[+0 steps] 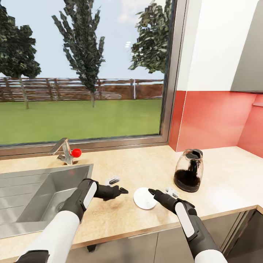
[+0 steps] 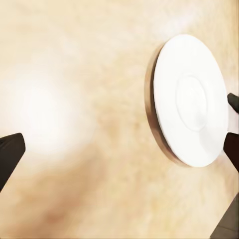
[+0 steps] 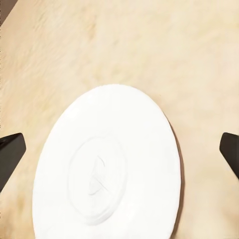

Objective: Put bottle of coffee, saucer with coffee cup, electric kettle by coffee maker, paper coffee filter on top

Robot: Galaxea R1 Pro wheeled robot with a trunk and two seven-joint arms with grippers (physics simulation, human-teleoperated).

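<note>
Head view: right end effector (image 1: 150, 191) wide open, empty, over saucer (image 1: 145, 198) edge on tabletop (image 1: 226, 175); left end effector (image 1: 122, 190) open, empty, beside saucer.

No readable text, labels or numbers on my feeds: saucer (image 3: 107, 169), kettle (image 1: 189, 170) and counter (image 1: 146, 164) all look unmarked.

Saucer (image 1: 145, 198) flat on kitchen countertop (image 1: 226, 182), near front edge | electric kettle (image 1: 188, 170) on countertop, right of and behind saucer, apart from it | sink (image 1: 33, 193) set in countertop, left of saucer | faucet (image 1: 64, 150) behind sink, below window (image 1: 84, 69).
</note>
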